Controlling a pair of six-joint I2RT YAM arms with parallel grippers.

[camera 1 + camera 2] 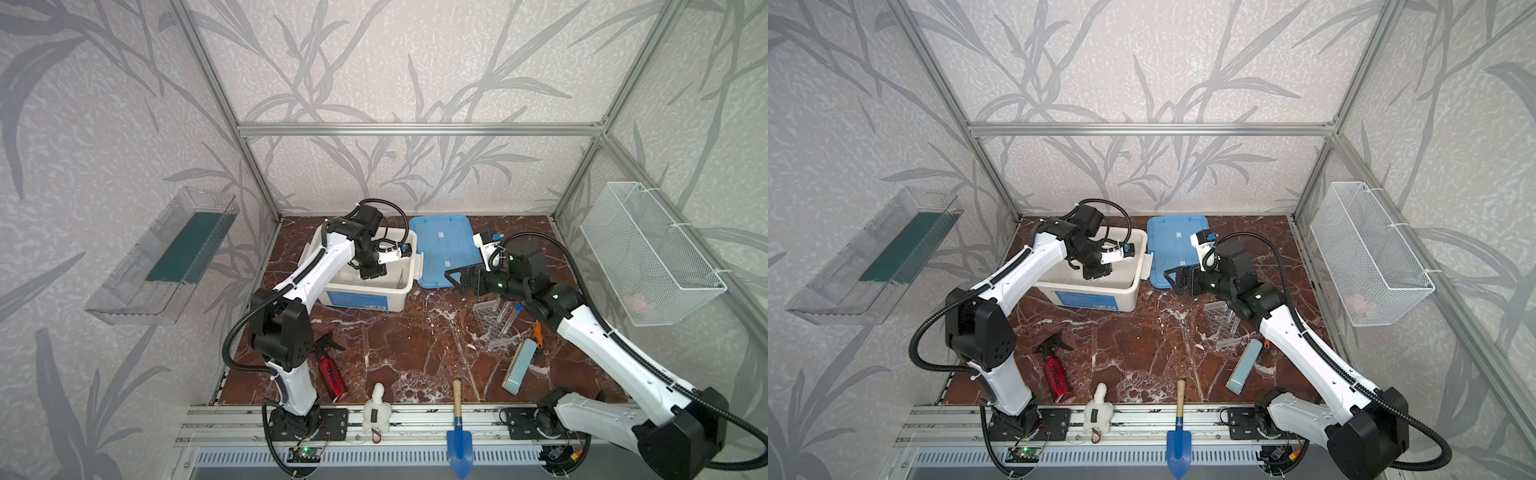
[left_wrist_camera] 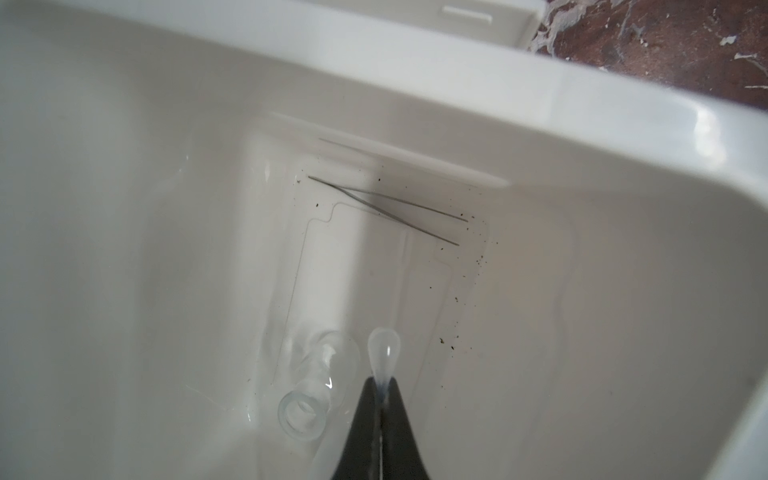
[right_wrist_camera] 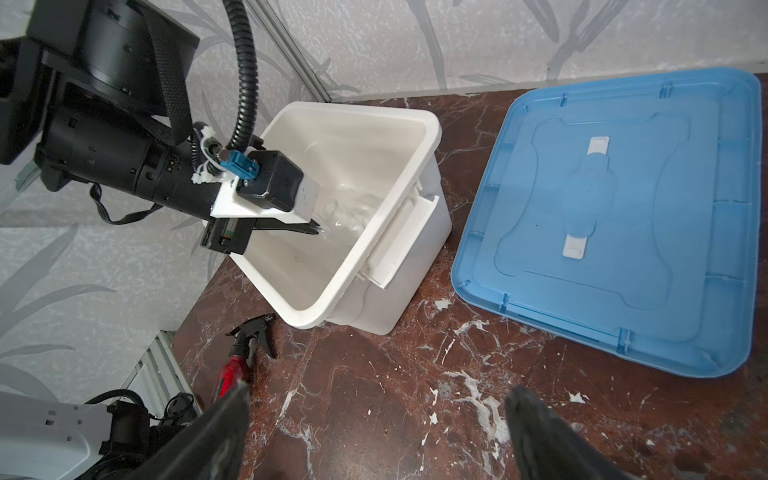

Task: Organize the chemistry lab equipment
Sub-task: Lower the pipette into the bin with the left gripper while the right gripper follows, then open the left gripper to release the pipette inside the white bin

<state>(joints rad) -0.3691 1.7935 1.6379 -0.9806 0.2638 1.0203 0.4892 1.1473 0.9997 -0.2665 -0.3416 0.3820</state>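
White bin (image 1: 399, 297) with the left gripper (image 2: 381, 384) inside it; right gripper (image 3: 378, 392) held off to the bin's right.

The blue lid (image 1: 444, 249) lies flat just right of the bin. The right gripper hovers over the lid's near edge, jaws wide apart and empty. The clear perforated tube rack (image 1: 490, 322) sits well right of the bin, with the long clear tubes with blue caps (image 1: 508, 318) resting against it. On the bin floor, the small clear glass bottle (image 2: 316, 374) lies on its side, just beside the left gripper. The thin rods (image 2: 386, 208) lie crossed at the floor's other end. The left gripper's jaws are pressed together on a clear bulb-ended piece (image 2: 383, 347), above the bin floor.
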